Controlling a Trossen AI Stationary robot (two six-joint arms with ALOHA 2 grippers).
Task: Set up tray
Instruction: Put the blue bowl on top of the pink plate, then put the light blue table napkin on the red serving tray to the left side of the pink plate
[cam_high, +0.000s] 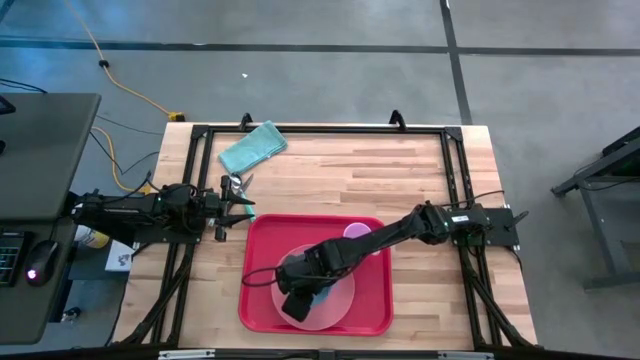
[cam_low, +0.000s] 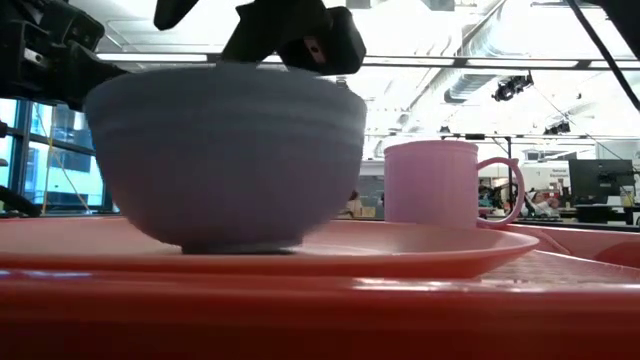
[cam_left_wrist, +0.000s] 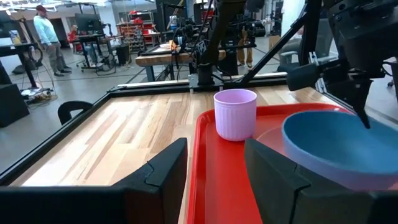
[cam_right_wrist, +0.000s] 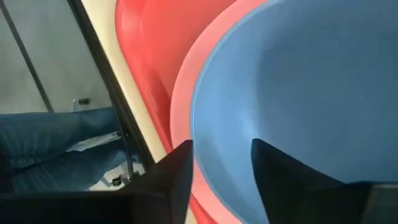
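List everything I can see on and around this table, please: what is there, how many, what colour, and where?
large red rectangular plastic tray: one, red, on the table's near middle.
round pink plate: one, pink, lying on the tray.
blue bowl: one, blue, standing on the plate.
pink ribbed cup: one, pink, on the tray beyond the plate.
folded teal cloth: one, teal, far left part of the table.
wooden table: one, light wood with a black frame.
yellow cable: one, on the floor to the far left.
left hand: one, dark, open, waiting beside the tray's left edge.
right hand: one, dark, over the bowl with the rim between its fingers.
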